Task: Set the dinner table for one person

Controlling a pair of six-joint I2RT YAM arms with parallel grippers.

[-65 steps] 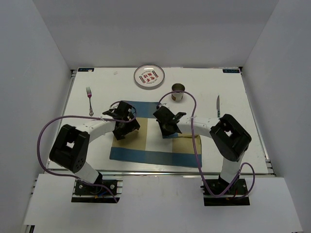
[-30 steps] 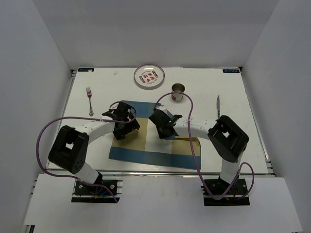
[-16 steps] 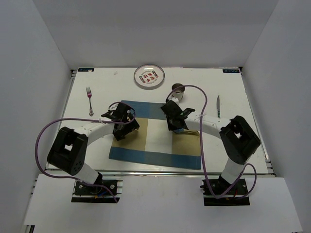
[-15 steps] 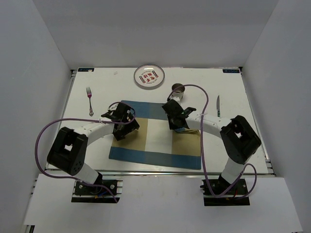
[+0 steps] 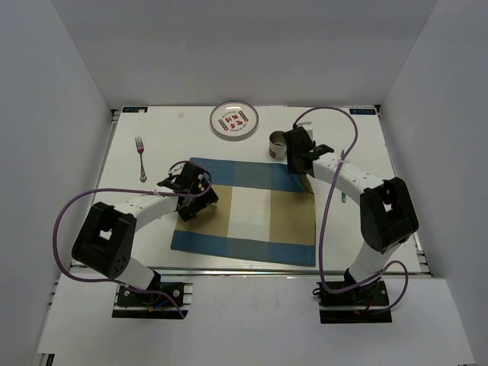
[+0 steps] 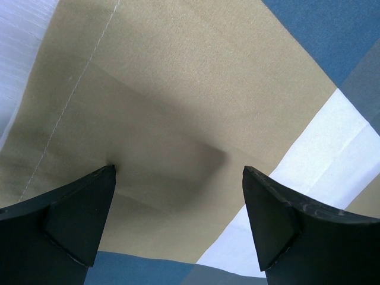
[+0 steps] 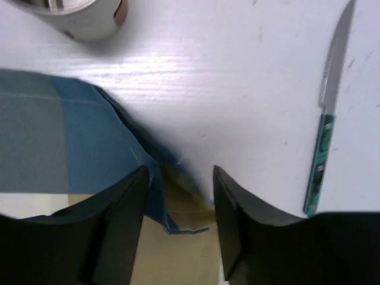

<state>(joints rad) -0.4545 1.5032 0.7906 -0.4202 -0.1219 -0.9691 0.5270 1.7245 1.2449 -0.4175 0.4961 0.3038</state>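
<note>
The right tool (image 5: 303, 160) has swung from the middle of the placemat (image 5: 252, 217) out to its far right corner, just beside the metal cup (image 5: 277, 143). The cloth that was doubled over there now lies spread, with only that corner still ruffled between the tool's parted fingers. The left tool (image 6: 178, 171) stays spread wide, pressed on the left tan panel. The white tabletop (image 5: 175, 141) carries everything, with the knife (image 7: 325, 127) lying right of that corner.
</note>
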